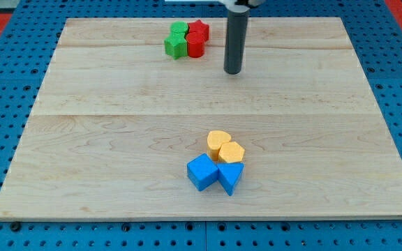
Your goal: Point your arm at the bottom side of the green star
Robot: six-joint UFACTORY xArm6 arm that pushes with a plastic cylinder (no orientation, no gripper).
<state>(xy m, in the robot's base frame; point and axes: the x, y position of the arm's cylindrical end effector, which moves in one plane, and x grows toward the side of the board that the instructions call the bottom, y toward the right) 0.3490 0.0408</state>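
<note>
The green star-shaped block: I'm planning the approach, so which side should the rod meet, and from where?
Meet the green star-shaped block on its bottom face, which is bare. My tip is to its right, so it would probably swing lower left, then come up. The red blocks crowd its right side, a second green block its top.

Bright, even overhead light, sharp focus throughout, only faint soft shadows beneath the blocks.
</note>
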